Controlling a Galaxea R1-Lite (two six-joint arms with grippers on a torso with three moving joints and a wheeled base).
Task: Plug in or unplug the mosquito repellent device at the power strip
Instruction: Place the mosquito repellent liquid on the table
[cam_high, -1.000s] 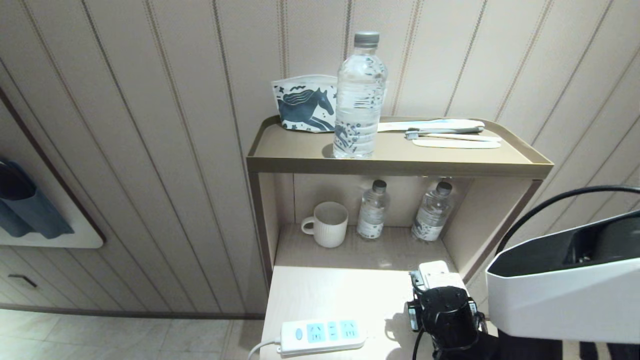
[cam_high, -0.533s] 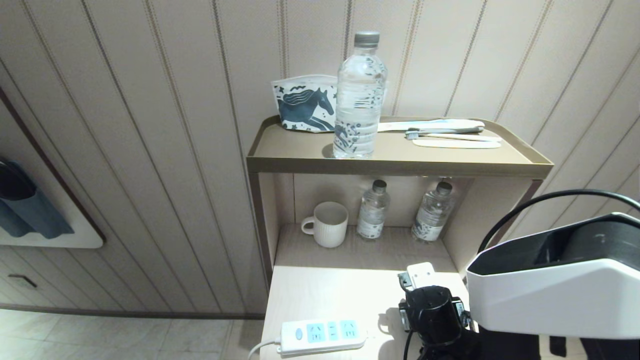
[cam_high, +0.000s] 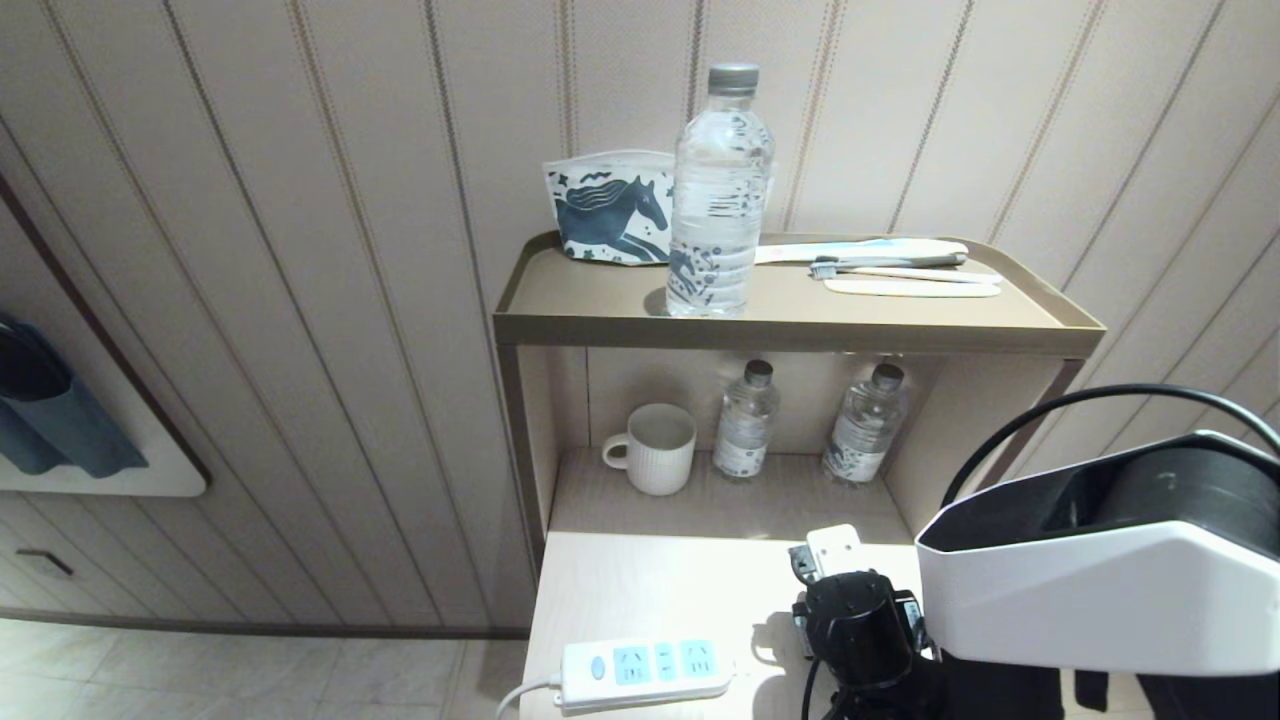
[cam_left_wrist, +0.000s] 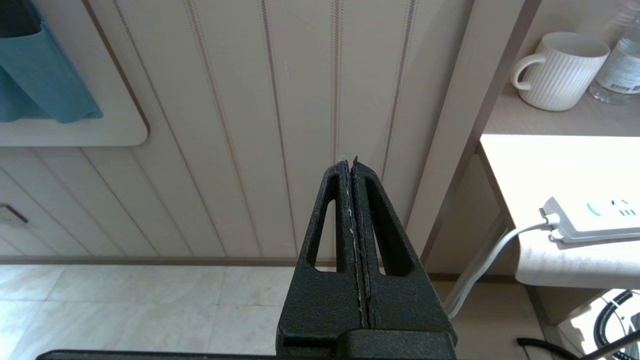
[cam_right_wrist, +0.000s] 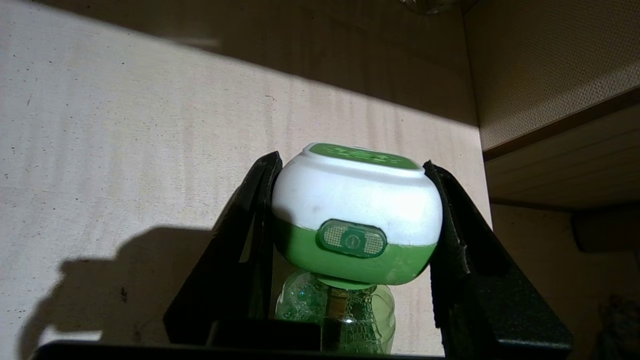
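The wall shelf unit (cam_high: 790, 335) stands at 12 o'clock from me. The pale counter (cam_high: 650, 595) lies below it. My right arm's white housing (cam_high: 1090, 590) fills the 4 o'clock area of the head view.

The power strip (cam_high: 645, 672) lies flat on the counter at 7 o'clock, its blue oval button (cam_high: 598, 667) at the cord end, sockets unoccupied.

My right gripper (cam_right_wrist: 352, 200) is above the counter at 5 o'clock, near the strip but apart from it. It is clamped on the mosquito repellent device (cam_right_wrist: 356, 215), one finger on each side of the white-and-green head; the green bottle (cam_right_wrist: 345, 310) sits between the finger bases.

My left gripper (cam_left_wrist: 350, 165) is off the counter's 9 o'clock side, fingers pressed together, holding nothing.
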